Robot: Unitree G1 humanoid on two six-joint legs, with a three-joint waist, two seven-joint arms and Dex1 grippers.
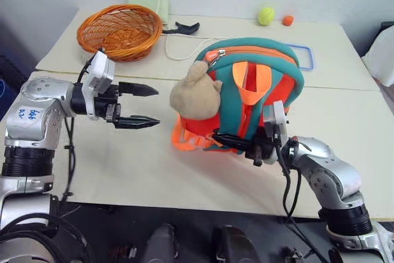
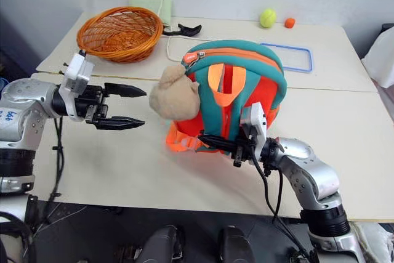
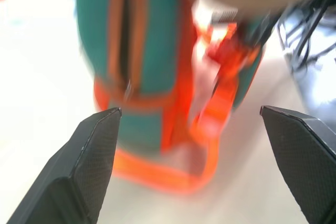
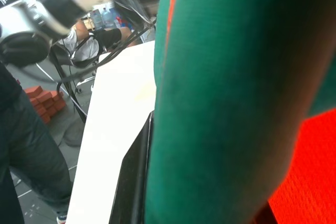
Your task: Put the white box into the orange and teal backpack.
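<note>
The orange and teal backpack (image 1: 258, 84) stands upright in the middle of the table, with a tan plush toy (image 1: 194, 97) hanging on its left side. My left gripper (image 1: 157, 106) hovers open a short way to the left of the toy, pointing at it, with nothing between its fingers (image 3: 94, 145). My right gripper (image 1: 226, 137) is at the backpack's lower front edge, shut on a teal strap (image 4: 226, 77) of the bag. The white box is out of view.
An orange wicker basket (image 1: 120, 31) stands at the back left, with a green cloth (image 1: 148, 1) behind it and a black tool (image 1: 181, 28) with a white cord beside it. A blue-rimmed frame (image 1: 306, 58) lies behind the backpack. Two small balls (image 1: 266, 15) sit far back.
</note>
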